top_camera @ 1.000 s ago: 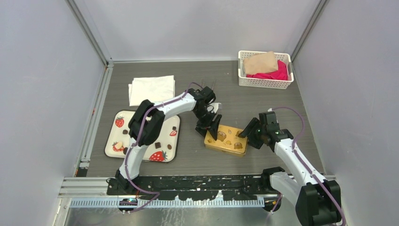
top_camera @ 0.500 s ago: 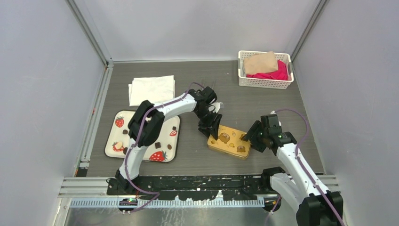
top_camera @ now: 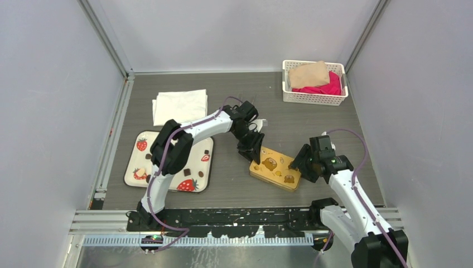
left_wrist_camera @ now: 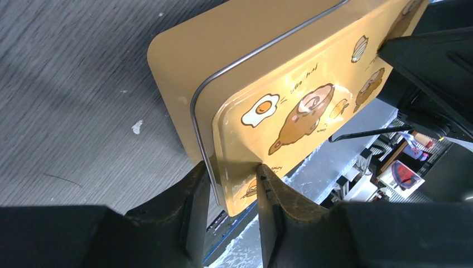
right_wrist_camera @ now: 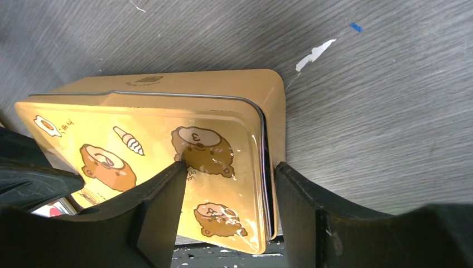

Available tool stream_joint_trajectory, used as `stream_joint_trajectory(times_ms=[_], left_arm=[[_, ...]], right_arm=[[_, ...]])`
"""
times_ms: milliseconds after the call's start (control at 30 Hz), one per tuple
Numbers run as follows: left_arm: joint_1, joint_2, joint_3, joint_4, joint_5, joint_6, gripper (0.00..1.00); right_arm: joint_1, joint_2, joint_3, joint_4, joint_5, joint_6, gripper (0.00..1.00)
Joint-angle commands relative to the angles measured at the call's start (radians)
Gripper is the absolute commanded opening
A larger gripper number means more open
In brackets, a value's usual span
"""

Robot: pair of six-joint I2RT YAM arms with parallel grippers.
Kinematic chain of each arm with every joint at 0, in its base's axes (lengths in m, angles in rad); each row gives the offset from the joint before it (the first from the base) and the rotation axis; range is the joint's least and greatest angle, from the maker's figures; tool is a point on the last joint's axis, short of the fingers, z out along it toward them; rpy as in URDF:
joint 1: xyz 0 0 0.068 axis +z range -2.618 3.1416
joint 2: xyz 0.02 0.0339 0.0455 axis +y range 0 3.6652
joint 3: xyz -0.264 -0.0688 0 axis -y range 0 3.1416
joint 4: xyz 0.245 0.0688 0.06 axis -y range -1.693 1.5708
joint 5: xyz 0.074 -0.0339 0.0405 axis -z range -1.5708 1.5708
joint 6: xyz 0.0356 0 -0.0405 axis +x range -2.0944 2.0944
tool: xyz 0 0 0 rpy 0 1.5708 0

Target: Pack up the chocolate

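The left gripper [left_wrist_camera: 228,192] has just pinched shut on the tin's lid [left_wrist_camera: 290,106] edge, the right gripper [right_wrist_camera: 228,195] straddling its opposite end, while the chocolate [top_camera: 187,171] waits unpacked on the tray [top_camera: 134,159] to the left of the left gripper.

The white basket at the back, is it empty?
No, the white basket in the overhead view holds a tan cloth lying on a pink cloth.

A folded white cloth [top_camera: 179,105] lies at upper left of the dark grey table [top_camera: 223,89]. A white slotted basket [top_camera: 314,82] sits at upper right, holding a tan bundle [top_camera: 308,73] over pink fabric [top_camera: 329,87]. Pale walls [top_camera: 50,84] close in the sides
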Motion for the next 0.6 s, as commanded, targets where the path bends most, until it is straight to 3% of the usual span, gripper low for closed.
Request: stream_joint_trajectory(times_ms=[0,167,567], left_arm=[[-0.038,-0.067,0.029,0.092,0.136,-0.020,0.29],[-0.038,-0.060,0.028,0.077,0.143,-0.011,0.47],[-0.038,-0.043,0.041,0.060,0.142,0.004,0.48]], right_arm=[[0.016,0.024,0.055,0.052,-0.058,0.016,0.65],[0.016,0.017,0.060,0.058,-0.051,0.014,0.67],[0.017,0.034,0.078,0.055,-0.041,0.009,0.67]])
